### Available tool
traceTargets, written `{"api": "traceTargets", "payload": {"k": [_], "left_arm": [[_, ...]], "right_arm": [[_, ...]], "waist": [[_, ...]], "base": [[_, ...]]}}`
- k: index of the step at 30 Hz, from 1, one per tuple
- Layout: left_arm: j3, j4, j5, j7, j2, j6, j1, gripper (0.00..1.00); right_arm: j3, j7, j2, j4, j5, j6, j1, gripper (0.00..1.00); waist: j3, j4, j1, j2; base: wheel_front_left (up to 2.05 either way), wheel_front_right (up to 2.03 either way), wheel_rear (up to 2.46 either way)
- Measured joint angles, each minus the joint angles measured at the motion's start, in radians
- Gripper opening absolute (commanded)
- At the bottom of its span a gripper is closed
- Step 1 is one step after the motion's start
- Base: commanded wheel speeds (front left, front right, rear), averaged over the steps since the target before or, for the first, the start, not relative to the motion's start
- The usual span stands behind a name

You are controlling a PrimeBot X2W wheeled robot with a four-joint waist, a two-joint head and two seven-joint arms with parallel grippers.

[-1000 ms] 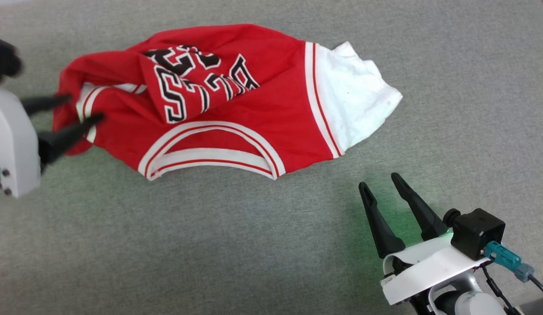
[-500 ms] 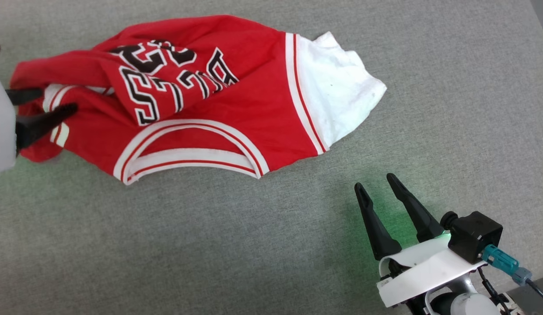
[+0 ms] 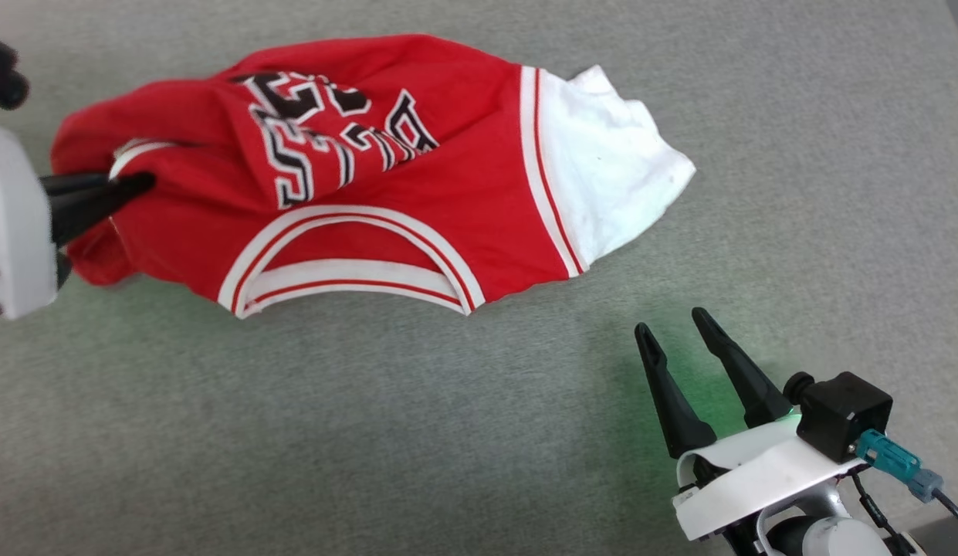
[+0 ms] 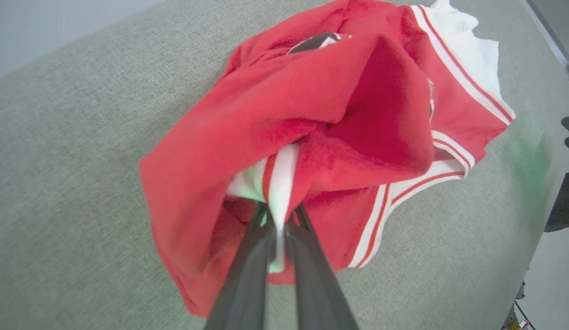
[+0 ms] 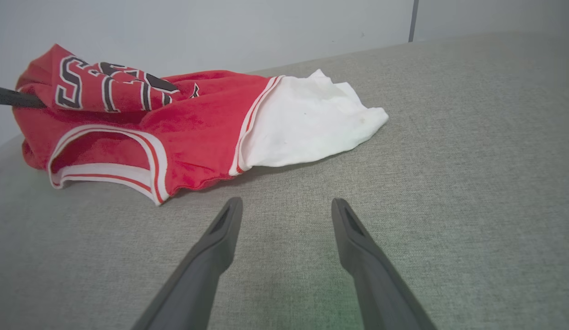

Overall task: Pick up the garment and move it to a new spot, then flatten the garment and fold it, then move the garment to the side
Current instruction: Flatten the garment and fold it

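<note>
The left gripper (image 4: 279, 216), spread around the striped trim (image 4: 278, 181) of the shirt (image 3: 417, 208) a second ago, is now clamped on it, apparently one fold, so lifting can be judged next. The shirt lies crumpled near the far edge of the grey cloth surface (image 3: 370, 432). The right gripper (image 3: 670, 323) is held open, well apart. A pale wall (image 5: 220, 32) is seen behind.

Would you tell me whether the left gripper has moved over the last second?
Yes: the left gripper has pinched shut on the striped edge of the garment, but measured against the resting white sleeve, it has barely travelled sideways.
</note>
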Motion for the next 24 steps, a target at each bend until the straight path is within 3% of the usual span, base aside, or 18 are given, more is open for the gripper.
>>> {"api": "traceTargets", "payload": {"k": [6,12,17,24], "left_arm": [[0.028,-0.116,0.012,-0.05,0.109,-0.003,0.004,0.0],[-0.01,-0.181,0.211,-0.118,0.194,0.032,0.034,0.0],[-0.084,-0.238,0.324,-0.184,0.169,0.074,0.129,0.0],[-0.114,-0.257,0.334,-0.248,0.036,0.118,0.22,0.0]], "right_arm": [[-0.007,0.025,0.0,-0.006,-0.014,0.0,0.0,1.0],[-0.006,0.043,0.0,-0.011,-0.019,0.0,-0.01,1.0],[-0.007,0.052,0.0,-0.017,-0.023,0.0,-0.014,1.0],[-0.004,0.057,0.0,-0.028,-0.024,0.0,-0.014,1.0]], "waist": [[-0.02,0.042,0.0,0.0],[-0.034,0.081,0.0,0.0],[-0.034,0.095,0.0,0.0001],[-0.024,0.092,-0.0001,0.0]], "base": [[0.0,0.0,0.0],[0.0,0.0,0.0],[0.0,0.0,0.0],[0.0,0.0,0.0]]}}
